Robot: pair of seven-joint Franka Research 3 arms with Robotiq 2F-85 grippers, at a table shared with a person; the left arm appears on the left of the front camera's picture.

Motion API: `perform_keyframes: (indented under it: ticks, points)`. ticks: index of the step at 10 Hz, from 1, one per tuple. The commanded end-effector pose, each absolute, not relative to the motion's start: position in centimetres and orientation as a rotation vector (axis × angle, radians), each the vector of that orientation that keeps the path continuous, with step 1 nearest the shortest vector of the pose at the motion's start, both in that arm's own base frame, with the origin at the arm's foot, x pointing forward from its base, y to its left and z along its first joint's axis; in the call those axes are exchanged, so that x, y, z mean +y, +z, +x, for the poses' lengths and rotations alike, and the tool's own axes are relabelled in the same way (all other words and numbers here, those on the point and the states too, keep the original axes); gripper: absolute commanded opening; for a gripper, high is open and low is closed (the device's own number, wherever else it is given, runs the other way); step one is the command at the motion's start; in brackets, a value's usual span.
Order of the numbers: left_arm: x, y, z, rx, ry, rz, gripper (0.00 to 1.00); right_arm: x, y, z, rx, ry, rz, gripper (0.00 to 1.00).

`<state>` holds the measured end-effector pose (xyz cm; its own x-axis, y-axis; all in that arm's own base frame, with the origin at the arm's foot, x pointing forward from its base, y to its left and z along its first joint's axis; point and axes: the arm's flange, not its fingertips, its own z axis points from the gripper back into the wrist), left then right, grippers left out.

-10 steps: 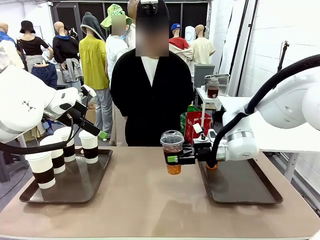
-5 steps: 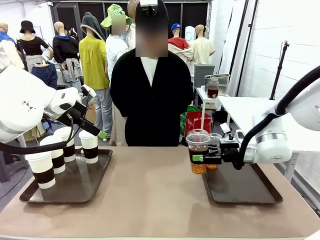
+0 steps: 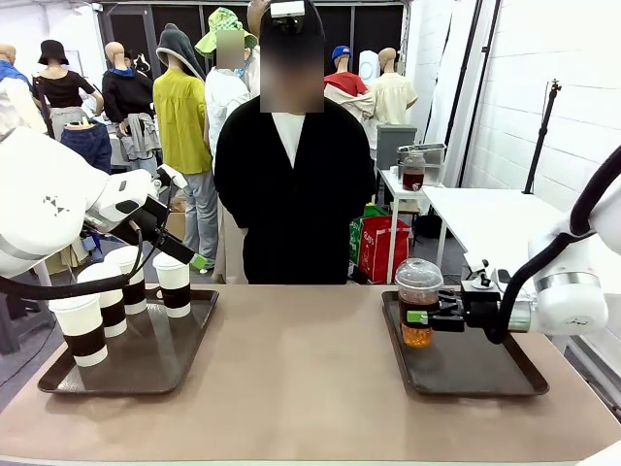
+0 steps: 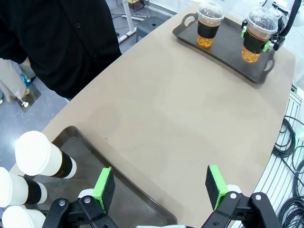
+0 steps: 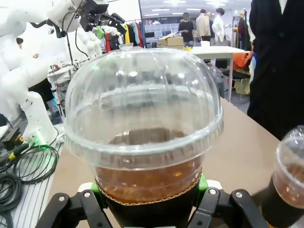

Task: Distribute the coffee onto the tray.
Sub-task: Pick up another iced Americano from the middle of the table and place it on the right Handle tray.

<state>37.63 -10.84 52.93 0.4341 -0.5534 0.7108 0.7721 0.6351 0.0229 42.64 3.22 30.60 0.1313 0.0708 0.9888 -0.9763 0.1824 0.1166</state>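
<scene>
My right tool (image 3: pixel 419 316) is clamped on a clear dome-lidded cup of iced coffee (image 3: pixel 418 302), green pads pressed to either side of its dark band. In my right wrist view that cup (image 5: pixel 144 128) sits upright between the fingers (image 5: pixel 95 188), brown liquid showing under the dome. I see it over the near left part of the right-hand tray (image 3: pixel 466 367); whether its base touches the tray I cannot tell. A second iced coffee (image 4: pixel 208 23) stands on the same tray toward the person's end, apart from the held one (image 4: pixel 257 33), and its edge shows at the right of my right wrist view (image 5: pixel 289 180).

My left tool (image 4: pixel 161 186) hangs above the left tray (image 3: pixel 146 364) with its pads apart and nothing between them. From the front I see it (image 3: pixel 199 262) raised near the far edge of that tray. Four white lidded paper cups with brown sleeves (image 3: pixel 102 301) stand on the left tray, grouped at its left and far side. A person in a black top (image 3: pixel 291 184) stands at the far side of the surface (image 3: pixel 291 379).
</scene>
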Motion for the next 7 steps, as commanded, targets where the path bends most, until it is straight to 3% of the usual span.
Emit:
perform_keyframes:
  ticks: [1,7]
  points:
    - [-10.6,52.8,37.7,-0.75,-0.847,-0.345,1.0,1.8,29.4,42.1,-1.176,1.032,1.104,0.78]
    - [-10.6,52.8,37.7,-0.75,-0.847,-0.345,1.0,-0.8,25.1,42.4,-1.197,1.054,1.107,0.78]
